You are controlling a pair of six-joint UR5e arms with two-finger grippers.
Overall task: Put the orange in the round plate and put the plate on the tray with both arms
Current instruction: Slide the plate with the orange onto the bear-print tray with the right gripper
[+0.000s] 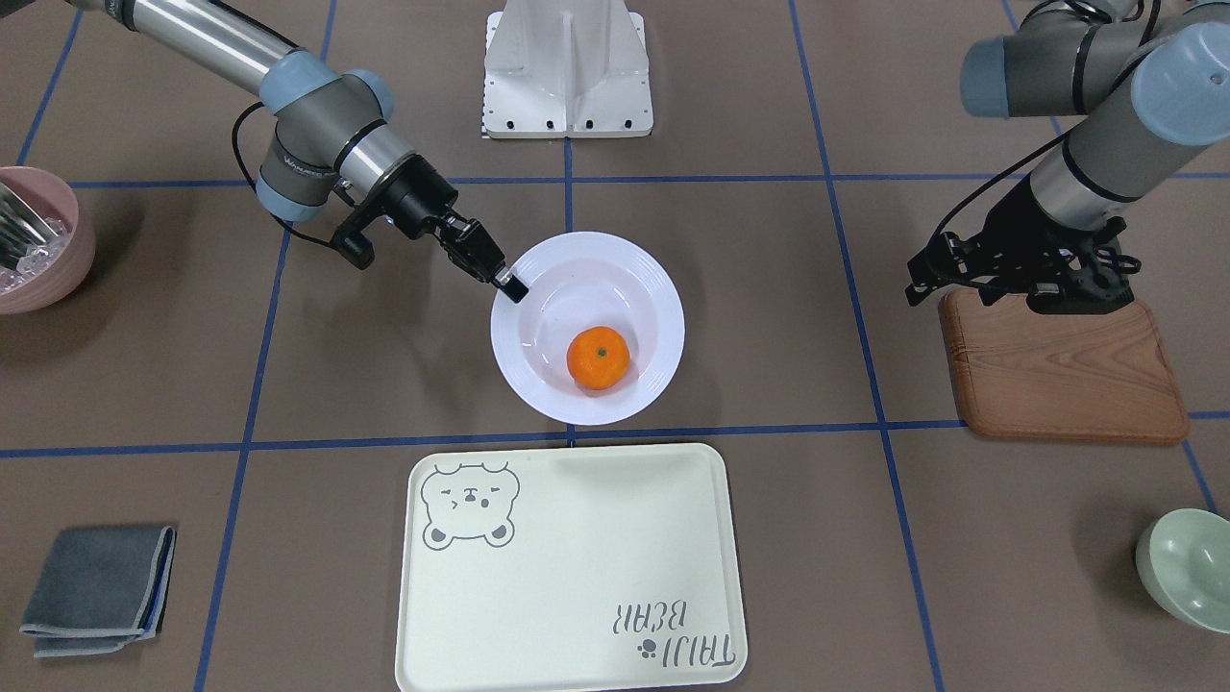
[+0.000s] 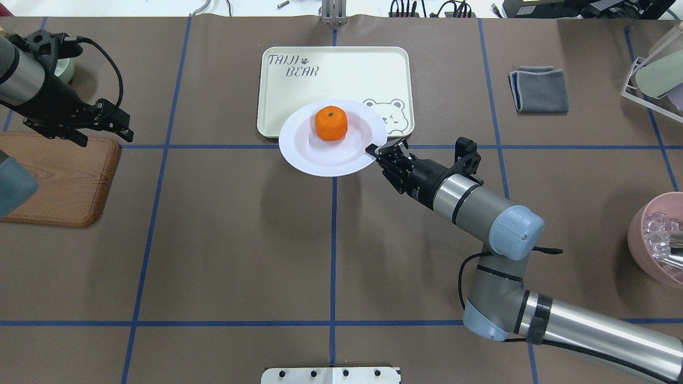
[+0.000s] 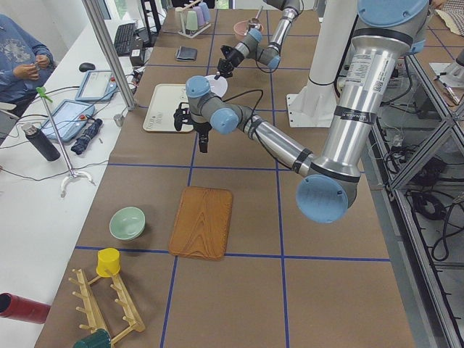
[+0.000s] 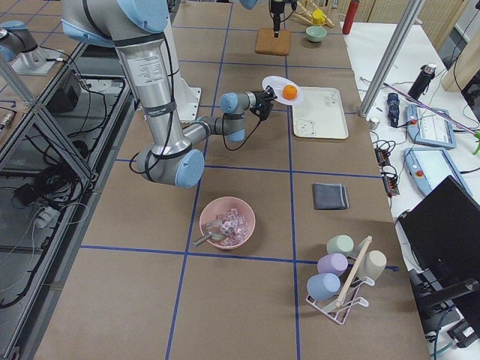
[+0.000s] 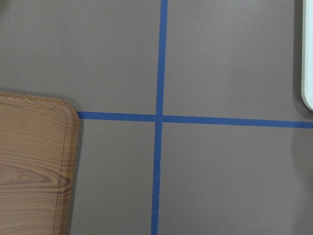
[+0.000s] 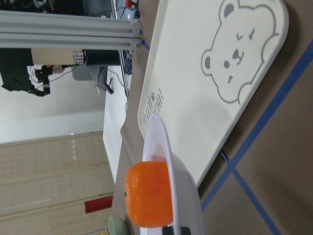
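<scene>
The orange (image 1: 598, 358) lies inside the round plate (image 1: 548, 288), a glossy white deep plate with a ribbed rim. My right gripper (image 1: 509, 285) is shut on the plate's rim on the robot's right-hand side. The plate (image 2: 320, 157) is held a little above the table, beside the near edge of the tray (image 2: 347, 74). The right wrist view shows the orange (image 6: 149, 193) behind the plate rim (image 6: 164, 142), with the cream bear tray (image 6: 195, 98) beyond. My left gripper (image 2: 127, 129) hangs open and empty over the corner of the wooden board, far from the plate.
The brown wooden board (image 1: 1057, 370) lies under the left arm. A pink bowl (image 1: 38, 240) with clear pieces, a pale green bowl (image 1: 1187, 567) and a folded grey cloth (image 1: 96, 586) sit toward the table's edges. A cup rack (image 2: 656, 69) stands at the far right.
</scene>
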